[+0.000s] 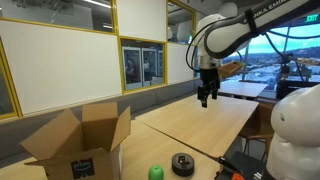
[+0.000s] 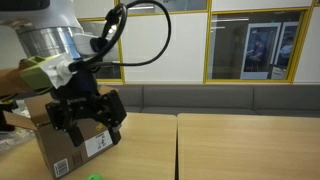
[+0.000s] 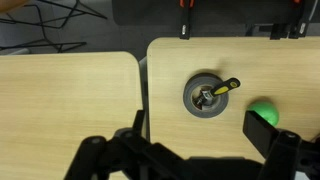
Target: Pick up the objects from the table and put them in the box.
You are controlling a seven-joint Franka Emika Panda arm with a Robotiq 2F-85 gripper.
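Office tabletop (image 1: pixel 190 125) of pale wood, backed by glazed partitions. The pincer (image 1: pixel 207 99) hangs well above the surface, its jaws spread wide and holding nothing. In the wrist view a dark tape roll (image 3: pixel 210 96) lies flat, with a small yellow-handled item (image 3: pixel 228 86) resting in its centre hole; a green ball (image 3: pixel 265 112) sits near it. The open cardboard box (image 1: pixel 75 145) stands apart from both, flaps raised. No object appears to be in the box yet. Likely hazards: a finger that lands off-centre could nudge the ball and set it rolling; lifting the roll may spill the item; a raised flap may catch the load.
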